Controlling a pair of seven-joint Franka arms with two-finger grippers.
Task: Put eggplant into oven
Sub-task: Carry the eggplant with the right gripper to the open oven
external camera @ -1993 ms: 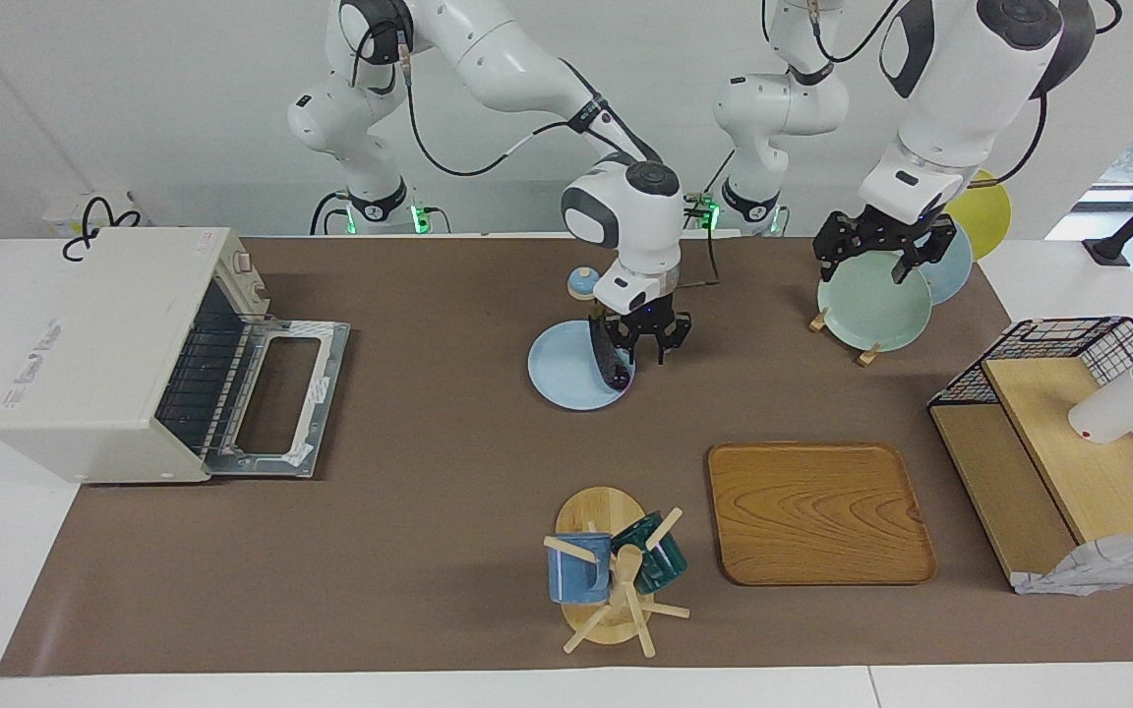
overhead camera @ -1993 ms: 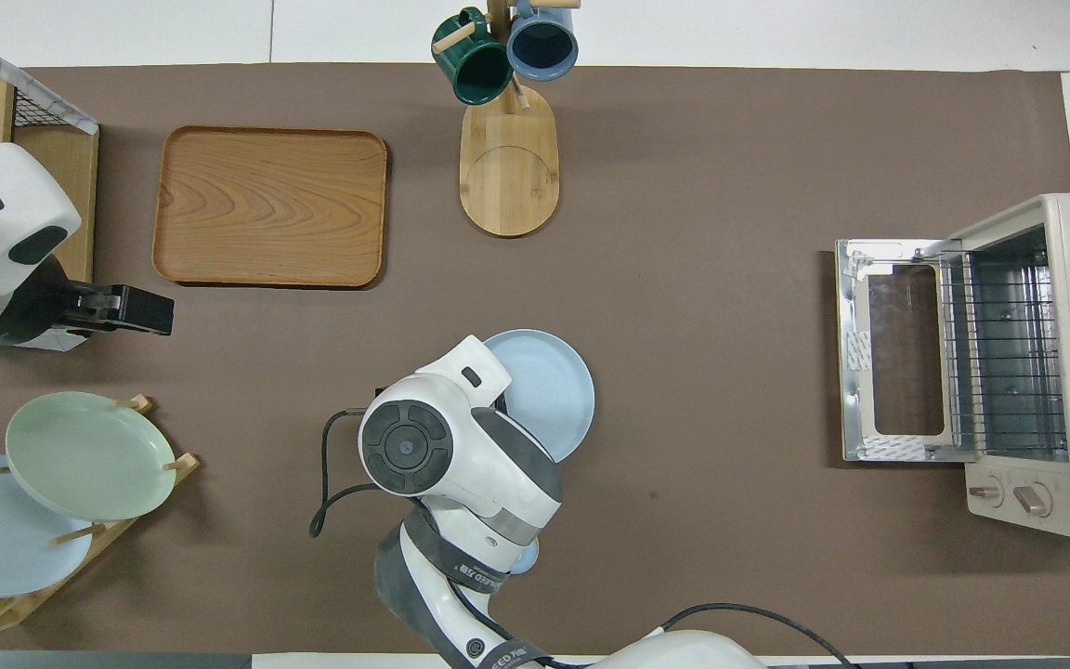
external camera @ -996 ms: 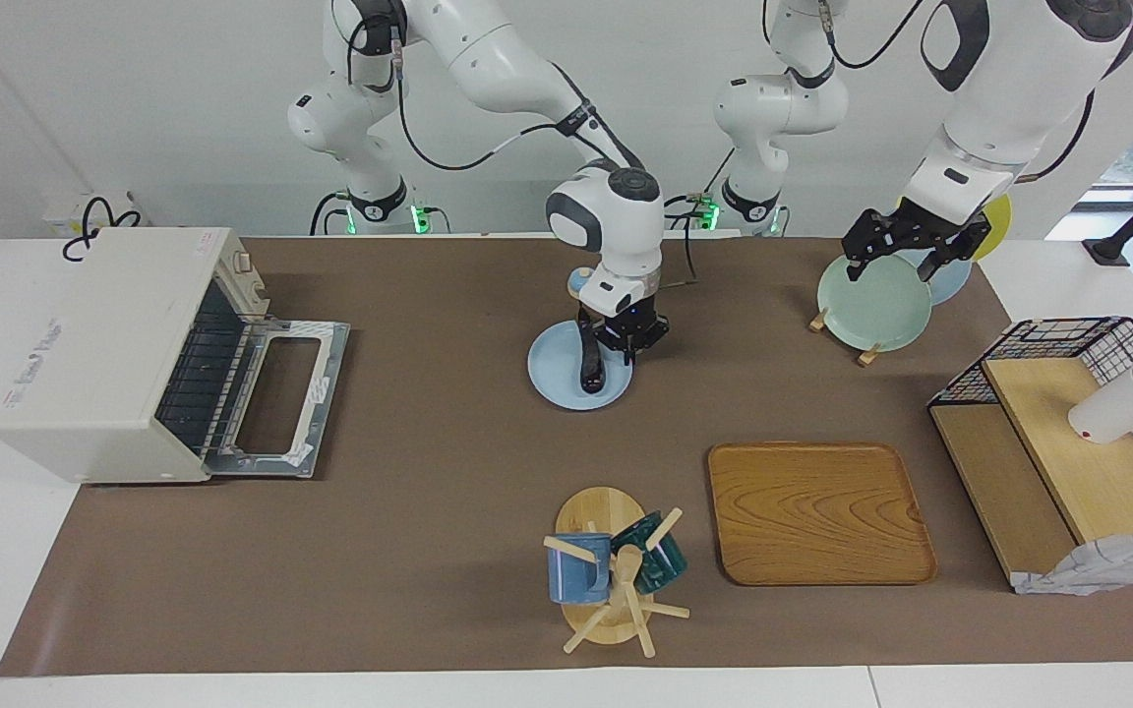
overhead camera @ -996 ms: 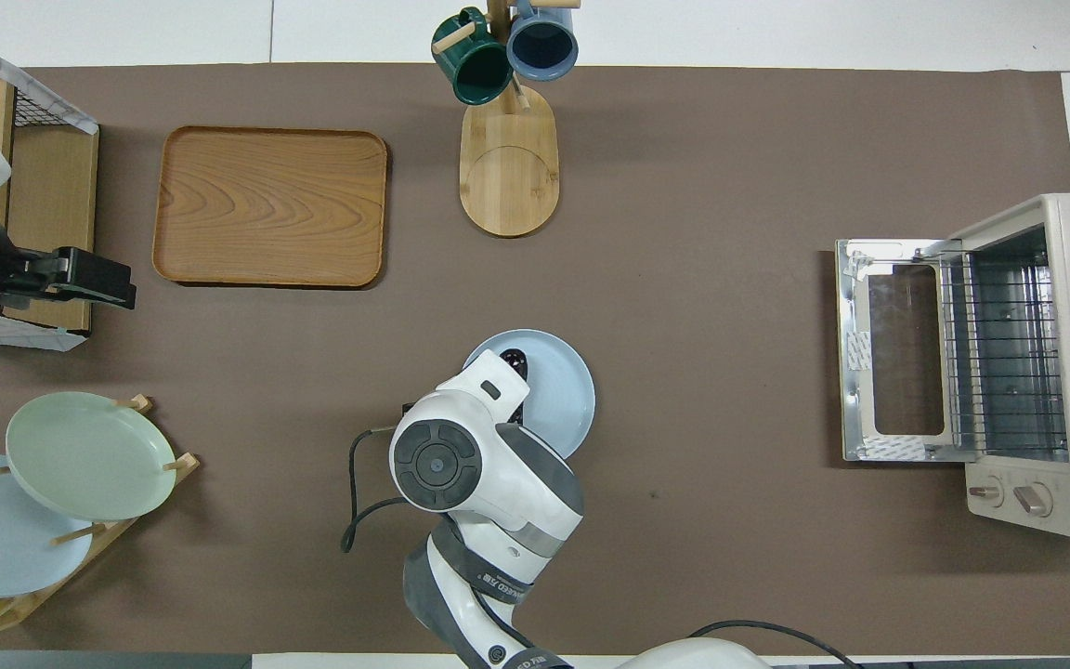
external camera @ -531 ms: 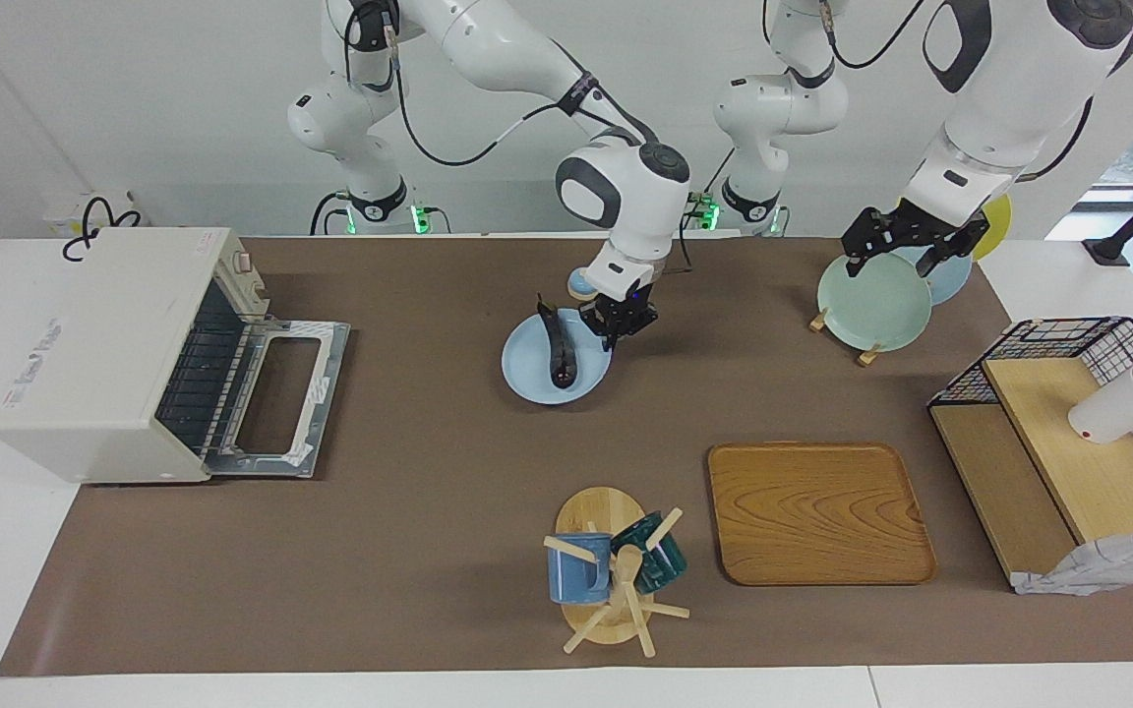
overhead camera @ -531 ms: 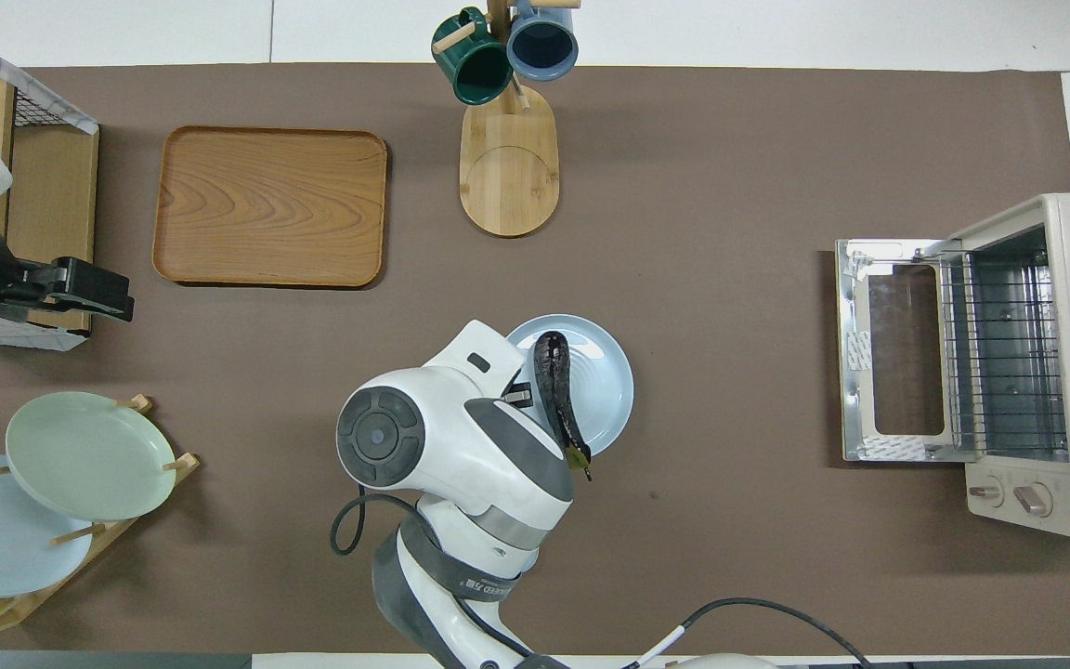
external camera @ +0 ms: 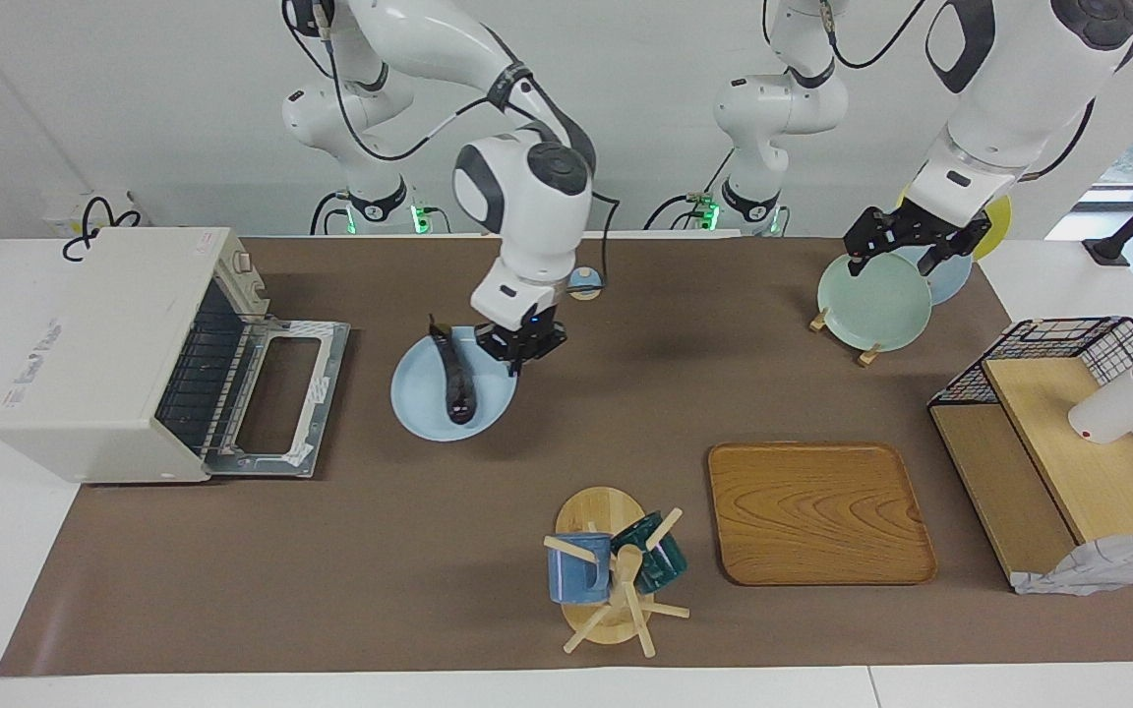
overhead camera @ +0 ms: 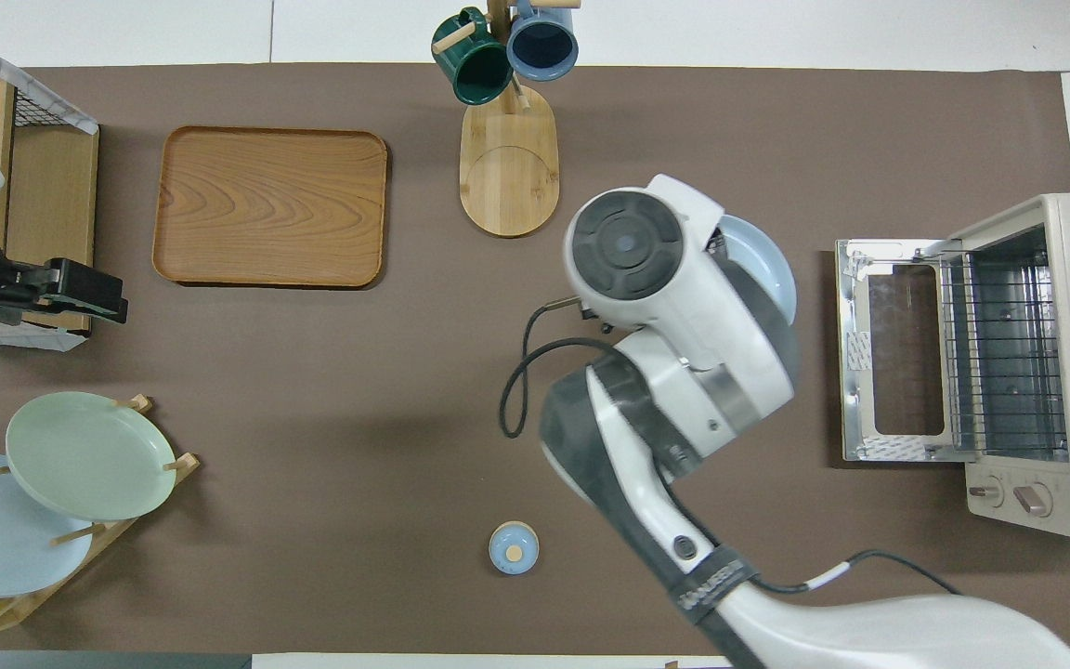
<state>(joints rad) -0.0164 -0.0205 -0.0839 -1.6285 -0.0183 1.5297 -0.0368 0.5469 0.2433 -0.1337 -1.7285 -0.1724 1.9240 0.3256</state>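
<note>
The dark purple eggplant (external camera: 454,380) lies on a light blue plate (external camera: 424,403). My right gripper (external camera: 515,362) is shut on the plate's rim and holds it a little above the table, in front of the oven (external camera: 104,354). The oven's door (external camera: 276,398) lies open and flat, and its wire rack shows inside. In the overhead view my right arm hides the eggplant; only the plate's edge (overhead camera: 772,269) shows beside the oven door (overhead camera: 897,348). My left gripper (external camera: 906,251) waits over the green plate (external camera: 871,305) on the plate rack.
A small blue lid (external camera: 584,283) lies near the robots. A mug tree (external camera: 616,575) with two mugs and a wooden tray (external camera: 817,511) stand farther out. A wire shelf rack (external camera: 1068,433) stands at the left arm's end.
My right gripper shut on the plate's rim, lifted the plate with the eggplant on it and carried it toward the oven. My left arm rose a little, then stayed still.
</note>
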